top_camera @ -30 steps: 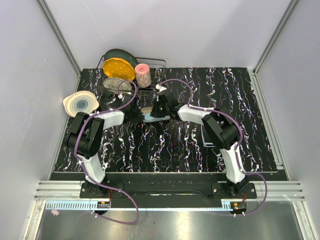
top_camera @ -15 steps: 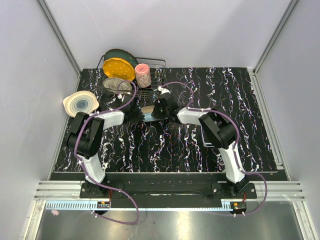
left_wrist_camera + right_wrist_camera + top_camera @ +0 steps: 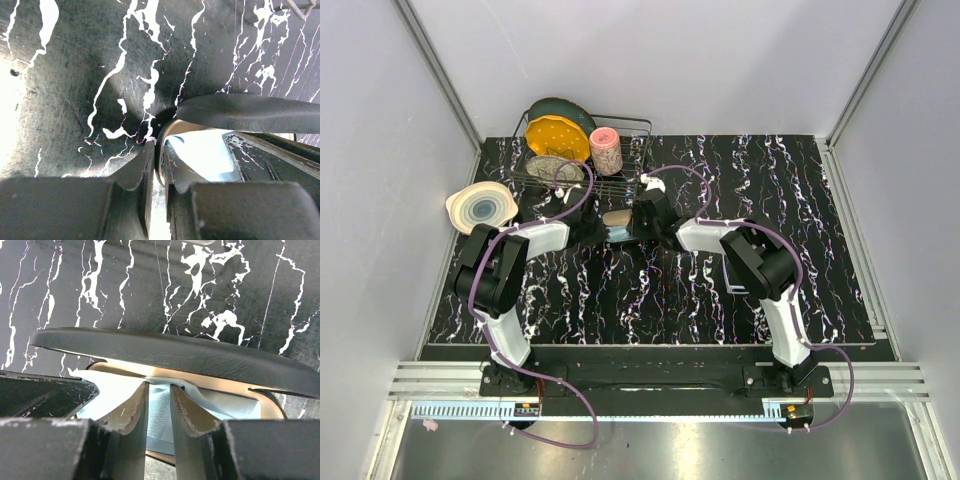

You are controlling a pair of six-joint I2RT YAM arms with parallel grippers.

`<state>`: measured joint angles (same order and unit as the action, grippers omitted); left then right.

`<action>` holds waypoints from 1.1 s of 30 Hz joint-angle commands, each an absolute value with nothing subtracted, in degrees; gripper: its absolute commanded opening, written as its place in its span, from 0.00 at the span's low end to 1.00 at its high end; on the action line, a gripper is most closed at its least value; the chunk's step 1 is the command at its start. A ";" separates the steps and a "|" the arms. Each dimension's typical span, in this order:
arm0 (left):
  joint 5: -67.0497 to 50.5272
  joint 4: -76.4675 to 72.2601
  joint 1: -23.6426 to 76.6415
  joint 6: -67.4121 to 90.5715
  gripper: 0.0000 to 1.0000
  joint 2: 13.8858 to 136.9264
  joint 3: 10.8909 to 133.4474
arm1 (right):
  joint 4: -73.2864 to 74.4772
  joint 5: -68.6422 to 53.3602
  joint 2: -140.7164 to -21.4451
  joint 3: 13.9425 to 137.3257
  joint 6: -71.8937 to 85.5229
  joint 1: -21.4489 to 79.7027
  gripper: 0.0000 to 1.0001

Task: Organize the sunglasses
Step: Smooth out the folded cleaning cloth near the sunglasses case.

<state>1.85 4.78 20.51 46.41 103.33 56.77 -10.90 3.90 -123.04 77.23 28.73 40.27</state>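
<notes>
A black glasses case [image 3: 618,226] lies open at the middle back of the table, its lid [image 3: 175,352] raised. A light-blue cloth [image 3: 160,417] lies inside it, bunched into a small ridge at my right fingertips. My right gripper [image 3: 159,386] reaches into the case, its jaws a little apart over the cloth and closed on nothing. My left gripper [image 3: 159,150] is shut on the case's near rim [image 3: 161,167], with the cloth [image 3: 205,155] and lid [image 3: 250,112] just beyond. The sunglasses are hidden in every view.
A wire dish rack [image 3: 635,128] at the back left holds a yellow plate [image 3: 557,138] and a pink cup [image 3: 606,150]. A pale plate [image 3: 480,207] sits at the left table edge. Walls close in on three sides.
My right gripper has moved slightly right, and its jaws have parted a little. The left gripper stays clamped on the rim.
</notes>
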 commanded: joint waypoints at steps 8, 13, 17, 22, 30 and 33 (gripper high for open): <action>7.47 8.35 20.39 44.91 0.11 104.59 56.51 | -10.81 11.42 -118.30 73.30 25.93 36.48 0.31; 7.82 8.35 20.65 44.74 0.11 104.68 56.43 | -10.37 12.48 -116.81 72.16 24.96 35.42 0.33; 8.26 8.35 20.74 44.47 0.11 104.68 56.51 | -10.02 12.74 -116.28 72.16 24.00 35.16 0.34; 8.53 8.18 21.01 43.86 0.12 104.33 56.51 | -9.14 12.31 -114.27 72.77 23.56 35.24 0.36; 7.65 4.49 21.71 43.07 0.26 103.01 55.02 | -5.63 1.26 -112.06 75.06 22.68 35.16 0.35; 7.56 4.04 21.71 42.98 0.27 102.57 54.84 | -4.66 -4.02 -112.41 75.67 22.76 35.24 0.32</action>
<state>4.97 3.44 21.63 44.71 103.31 56.47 -6.11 3.97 -115.02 73.12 23.81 35.59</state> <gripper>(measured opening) 0.263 0.340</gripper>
